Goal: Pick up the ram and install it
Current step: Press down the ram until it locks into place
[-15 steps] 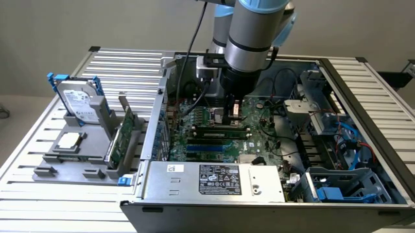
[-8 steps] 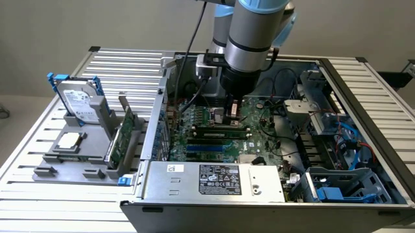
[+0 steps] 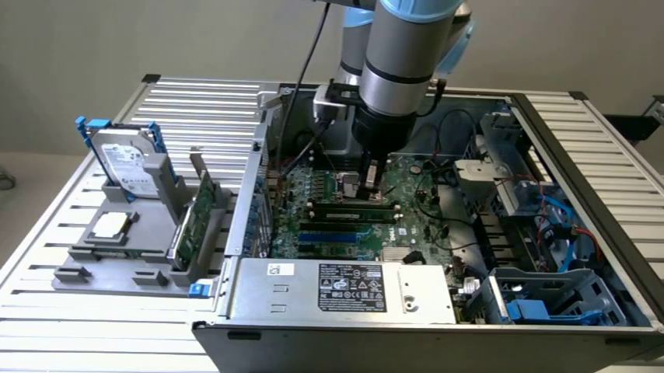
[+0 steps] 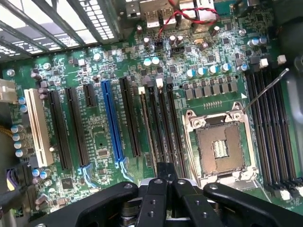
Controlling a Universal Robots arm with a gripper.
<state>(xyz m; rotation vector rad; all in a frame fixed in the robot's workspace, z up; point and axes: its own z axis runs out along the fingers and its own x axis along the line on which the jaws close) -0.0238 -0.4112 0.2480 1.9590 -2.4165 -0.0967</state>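
Observation:
The ram is a thin green stick standing on edge in a black slot at the middle of the motherboard, inside the open computer case. In the wrist view the ram shows edge-on, running straight toward the fingertips. My gripper hangs straight down near the ram, its tips on the processor socket's side of the stick. My gripper is shut, the two black fingers pressed together. Whether the tips touch the stick or pinch it, I cannot tell.
Black and blue slots lie beside the ram, with the bare processor socket close by. The power supply fills the case's front. On the exterior view's left, a grey holder carries a hard drive and a green expansion card.

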